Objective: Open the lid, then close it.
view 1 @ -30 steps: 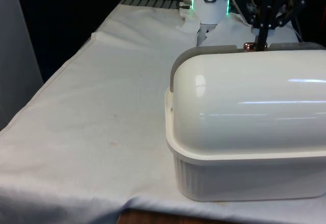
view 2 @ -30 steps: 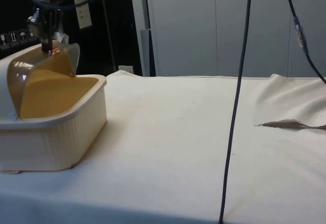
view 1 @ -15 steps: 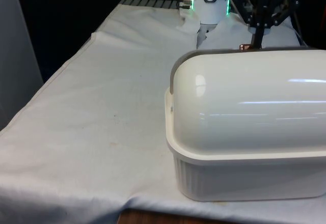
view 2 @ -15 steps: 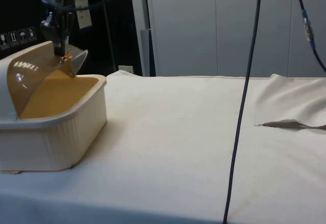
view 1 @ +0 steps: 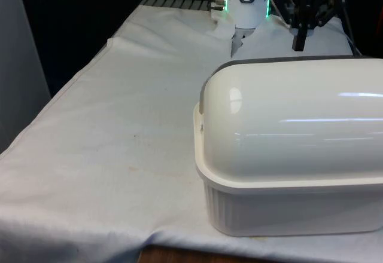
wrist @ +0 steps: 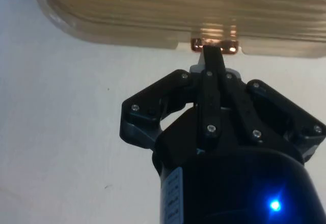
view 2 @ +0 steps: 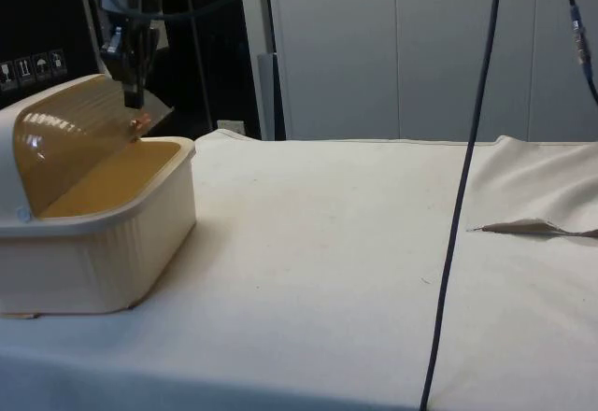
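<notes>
Tool [wrist: 213, 56], fingers closed together, hovers just above the lid's [view 2: 75, 140] copper handle [wrist: 214, 44].

One bread box [view 1: 287, 173], cream. One lid [view 2: 70, 140] on it, amber and see-through, with one copper knob [wrist: 214, 45]. One gripper [wrist: 213, 56], black, two fingers. One white cloth [view 1: 119, 125] over the table. Several black cables [view 2: 458, 215] hanging in the side view.

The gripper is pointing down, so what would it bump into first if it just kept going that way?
Most likely the small copper knob on the see-through lid of the bread box. The gripper hangs just above that knob, though how exactly it lines up in depth is hard to judge.
</notes>
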Tool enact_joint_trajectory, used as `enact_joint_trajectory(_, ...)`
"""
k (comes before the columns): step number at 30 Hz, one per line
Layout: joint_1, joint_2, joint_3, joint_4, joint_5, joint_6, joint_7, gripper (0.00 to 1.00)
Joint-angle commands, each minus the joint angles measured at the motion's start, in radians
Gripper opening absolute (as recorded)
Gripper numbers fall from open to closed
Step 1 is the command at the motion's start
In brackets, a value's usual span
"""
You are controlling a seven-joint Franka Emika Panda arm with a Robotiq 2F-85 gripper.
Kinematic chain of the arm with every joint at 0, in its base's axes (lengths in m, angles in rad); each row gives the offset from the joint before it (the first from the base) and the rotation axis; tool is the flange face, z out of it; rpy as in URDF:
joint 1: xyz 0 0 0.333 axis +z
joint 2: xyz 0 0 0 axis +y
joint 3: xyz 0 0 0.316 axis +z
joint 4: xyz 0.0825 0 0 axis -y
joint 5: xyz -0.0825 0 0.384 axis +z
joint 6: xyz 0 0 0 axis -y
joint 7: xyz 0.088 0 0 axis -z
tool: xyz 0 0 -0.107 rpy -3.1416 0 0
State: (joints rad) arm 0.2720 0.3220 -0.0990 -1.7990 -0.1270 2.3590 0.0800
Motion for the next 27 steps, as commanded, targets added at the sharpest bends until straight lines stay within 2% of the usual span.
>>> enact_joint_trajectory(1,0.006,-0.021,-0.003,-0.031,-0.013,0.019,0.012,0.0)
enact_joint_trajectory(14,0.004,-0.088,0.01,-0.137,-0.023,0.009,0.013,0.0)
enact_joint_trajectory(15,0.001,-0.082,0.012,-0.124,-0.013,0.0,0.004,0.0)
enact_joint_trajectory(16,0.004,-0.093,0.011,-0.15,-0.023,0.007,0.013,0.0)
enact_joint_trajectory(27,0.002,-0.106,0.019,-0.205,-0.015,-0.003,0.008,0.0)
